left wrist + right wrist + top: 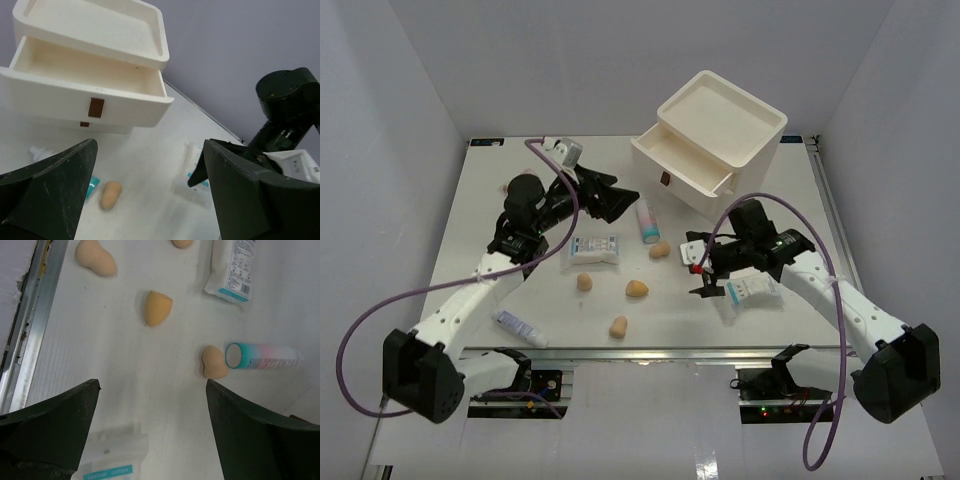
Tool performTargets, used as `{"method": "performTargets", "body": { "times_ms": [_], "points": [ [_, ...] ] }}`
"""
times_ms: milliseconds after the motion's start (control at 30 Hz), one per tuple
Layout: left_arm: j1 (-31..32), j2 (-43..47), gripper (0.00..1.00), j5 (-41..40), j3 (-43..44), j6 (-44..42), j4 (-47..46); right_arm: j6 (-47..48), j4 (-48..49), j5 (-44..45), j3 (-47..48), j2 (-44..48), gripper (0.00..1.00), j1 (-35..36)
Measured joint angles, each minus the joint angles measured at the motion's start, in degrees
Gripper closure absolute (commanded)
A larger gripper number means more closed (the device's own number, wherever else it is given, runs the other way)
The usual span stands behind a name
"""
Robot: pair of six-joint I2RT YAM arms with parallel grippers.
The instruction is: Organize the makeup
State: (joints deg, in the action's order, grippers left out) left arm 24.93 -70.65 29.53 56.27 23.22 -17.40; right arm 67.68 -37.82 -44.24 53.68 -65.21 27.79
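- Found left gripper (608, 196) spread wide and empty, facing the open drawer (85, 65), with the bottle (647, 221) and a sponge (660, 249) just beyond its fingertips.
- Found right gripper (705, 272) likewise agape, holding nothing, a packet (110, 460) beneath it.
- Judged that sponge best pinched across its waist, clear of the bottle's end.
- Needed a lift over the drawer front before release.

The white bottle (647, 221) is lying flat mid-table, teal cap pointing 6 o'clock, with one tan sponge (660, 249) right beside the cap. From the bottle, the three other sponges (584, 282) (636, 289) (618, 327) are scattered around 6 to 7 o'clock. There's a teal-print packet (595, 249) at 8, a second packet (752, 291) at 4, and a small tube (520, 327) way out at 7.
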Motion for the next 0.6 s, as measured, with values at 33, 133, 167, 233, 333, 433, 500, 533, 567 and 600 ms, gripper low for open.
{"method": "performTargets", "body": {
  "times_ms": [33, 133, 167, 233, 333, 433, 500, 533, 567, 600],
  "points": [
    [-0.3, 3.2, 0.02, -0.4, -2.0, -0.1, 1.7, 0.0, 0.5, 3.0, 0.6, -1.6, 0.11, 3.2],
    [-0.4, 15.0, 0.02, -2.0, -8.7, -1.0, 9.1, -0.5, 2.6, 11.2, 3.2, -8.2, 0.16, 10.2],
    [-0.5, 18.8, 0.02, -3.0, -10.4, -1.5, 11.6, -0.7, 3.2, 13.2, 4.3, -10.6, 0.17, 12.0],
    [-0.5, 26.5, 0.02, -5.8, -13.4, -2.5, 16.2, -1.2, 4.5, 16.2, 6.4, -15.3, 0.20, 13.8],
    [-0.5, 38.4, 0.02, -10.2, -18.2, -3.1, 20.3, -2.0, 6.8, 19.8, 9.5, -22.4, 0.24, 14.3],
    [-0.6, 47.3, 0.02, -12.9, -21.8, -3.0, 22.5, -3.0, 8.9, 22.9, 12.2, -28.1, 0.26, 14.3],
    [-0.6, 50.8, 0.02, -14.5, -23.2, -2.9, 23.3, -3.7, 9.7, 24.9, 14.1, -31.4, 0.27, 14.3],
    [-0.6, 51.5, 0.02, -15.3, -23.6, -2.9, 23.7, -4.0, 9.7, 26.0, 15.2, -33.0, 0.28, 14.3],
    [-0.6, 51.8, 0.02, -16.1, -23.9, -2.8, 24.1, -4.3, 10.1, 27.0, 16.4, -34.7, 0.29, 14.3],
    [-0.6, 52.0, 0.02, -16.8, -24.1, -2.8, 24.5, -4.6, 10.5, 27.9, 17.6, -36.3, 0.30, 14.3]
  ]
}}
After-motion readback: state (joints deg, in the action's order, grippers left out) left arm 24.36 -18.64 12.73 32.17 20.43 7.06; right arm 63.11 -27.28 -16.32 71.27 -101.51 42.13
